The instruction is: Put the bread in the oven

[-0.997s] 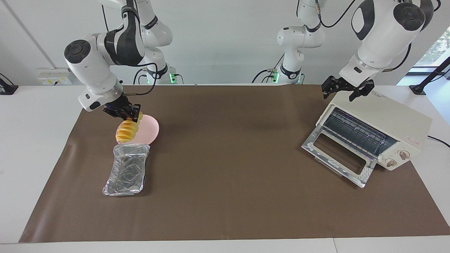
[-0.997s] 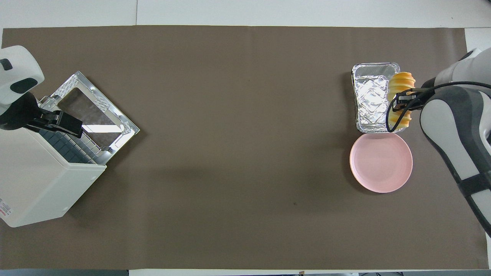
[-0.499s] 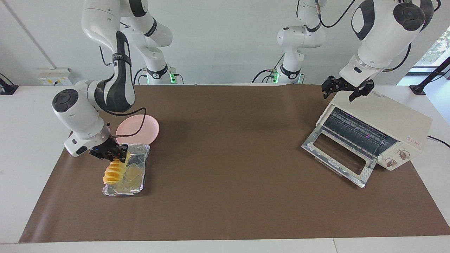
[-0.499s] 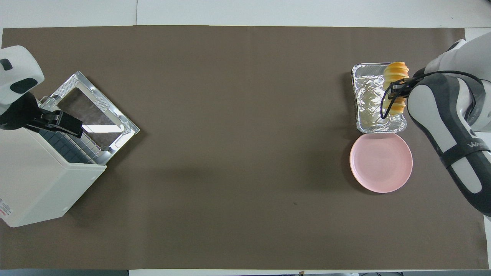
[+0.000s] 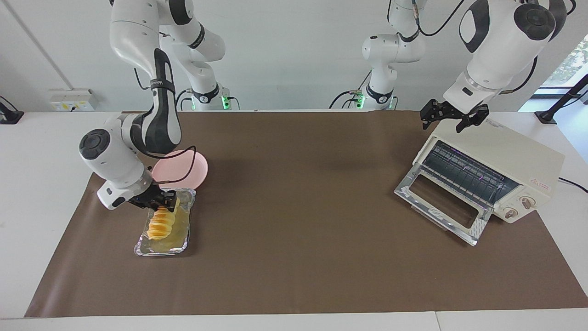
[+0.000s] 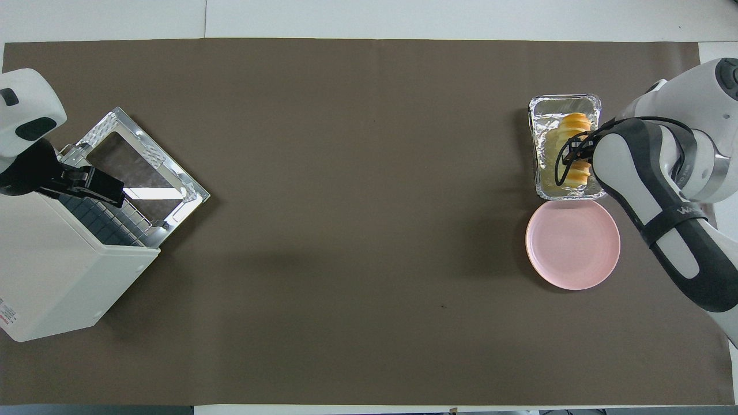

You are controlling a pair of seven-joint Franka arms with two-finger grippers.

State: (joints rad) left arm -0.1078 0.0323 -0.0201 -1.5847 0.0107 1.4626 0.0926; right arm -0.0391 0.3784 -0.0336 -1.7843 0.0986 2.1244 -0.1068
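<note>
The golden ridged bread [image 5: 160, 225] lies lengthwise in the foil tray [image 5: 158, 250] at the right arm's end of the table. My right gripper [image 5: 166, 202] is partly open around the end of the bread nearer to the robots. In the overhead view the bread [image 6: 572, 124] shows in the tray [image 6: 565, 101] under the right gripper [image 6: 576, 152]. The cream-white oven [image 5: 510, 154] stands at the left arm's end with its glass door [image 5: 441, 207] folded down and its rack showing. My left gripper [image 5: 444, 122] waits open over the oven's top edge.
A round pink plate [image 5: 189, 168] sits beside the tray, nearer to the robots; it also shows in the overhead view [image 6: 572, 245]. The oven [image 6: 52, 276] and its open door [image 6: 138, 167] take up one corner of the brown mat [image 6: 346, 230].
My right gripper has carried the bread from beside the pink plate away from the robots, then lowered it into the foil tray. The left arm has not moved.
</note>
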